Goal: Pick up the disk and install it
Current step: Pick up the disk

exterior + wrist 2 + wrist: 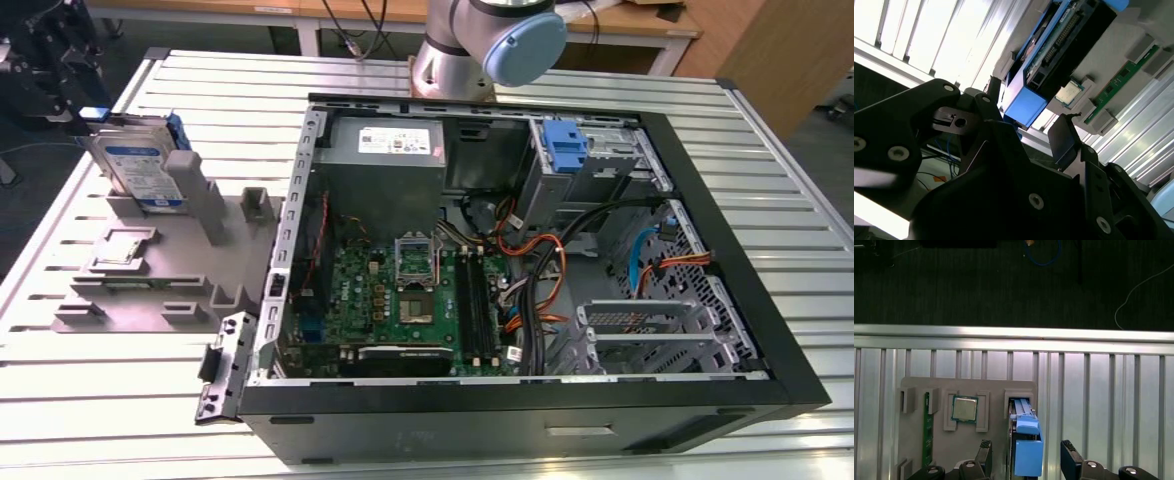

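The disk (140, 165) stands on edge in a slot of the grey holder block (147, 270) at the exterior view's left, its white-and-blue label facing out. In the first wrist view its blue carrier rail (1026, 442) points toward the camera. My gripper (1026, 460) is open, with one black fingertip (984, 452) on each side of the disk and a clear gap to it. In the second wrist view the disk (1054, 55) lies just beyond my gripper (1029, 117). The dark gripper body (60, 85) hangs above and behind the disk in the exterior view.
An open computer case (521, 250) lies on the slatted metal table (787, 150), with a grey power supply (380, 150), a motherboard (414, 300), loose cables and a blue bracket (567, 145) on the drive cage. The holder also carries a processor chip (964, 408) and a green memory stick (927, 430).
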Robot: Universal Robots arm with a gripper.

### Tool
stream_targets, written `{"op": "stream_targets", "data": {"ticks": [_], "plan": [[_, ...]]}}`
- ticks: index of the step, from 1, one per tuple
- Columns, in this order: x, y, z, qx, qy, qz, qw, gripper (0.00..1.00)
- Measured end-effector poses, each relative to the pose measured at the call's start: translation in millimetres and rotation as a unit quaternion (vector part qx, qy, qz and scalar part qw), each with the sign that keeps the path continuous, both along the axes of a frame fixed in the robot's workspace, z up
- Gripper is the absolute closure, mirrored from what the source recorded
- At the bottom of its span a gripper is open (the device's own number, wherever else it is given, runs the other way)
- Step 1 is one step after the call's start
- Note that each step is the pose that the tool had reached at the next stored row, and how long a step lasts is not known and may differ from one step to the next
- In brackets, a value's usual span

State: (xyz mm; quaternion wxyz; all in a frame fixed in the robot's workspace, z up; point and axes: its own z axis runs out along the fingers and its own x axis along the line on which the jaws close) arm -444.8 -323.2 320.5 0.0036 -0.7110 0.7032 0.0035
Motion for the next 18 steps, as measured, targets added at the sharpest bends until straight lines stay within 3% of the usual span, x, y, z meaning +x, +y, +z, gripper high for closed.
{"op": "stream_targets", "data": {"ticks": [18], "plan": [[0.0, 0.0, 0.0, 0.0, 0.0, 0.005, 1.0, 0.35]]}}
